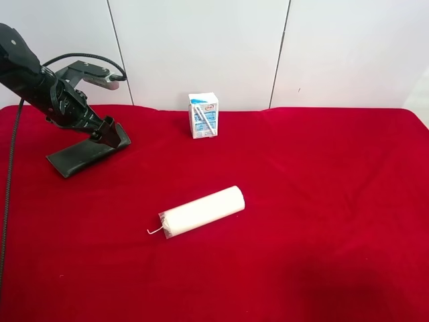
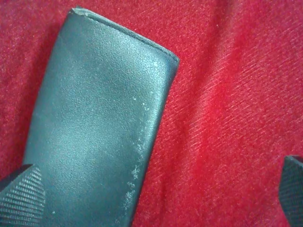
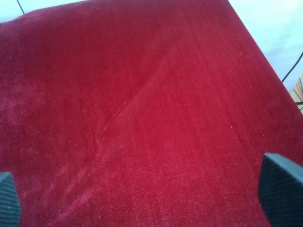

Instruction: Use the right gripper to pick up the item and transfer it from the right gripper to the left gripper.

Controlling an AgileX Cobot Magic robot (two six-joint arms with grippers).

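Item [image 1: 86, 155] lies flat at mid-left of the overhead frame, long axis diagonal, under the wide-open left tool [image 2: 151, 198] gripping nothing; right tool [image 3: 142, 198] wide open, empty, over bare tabletop [image 3: 142, 94].

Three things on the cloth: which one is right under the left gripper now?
The dark flat case, at the left gripper with its jaws open. The white cylinder and the drink carton lie well away from it.
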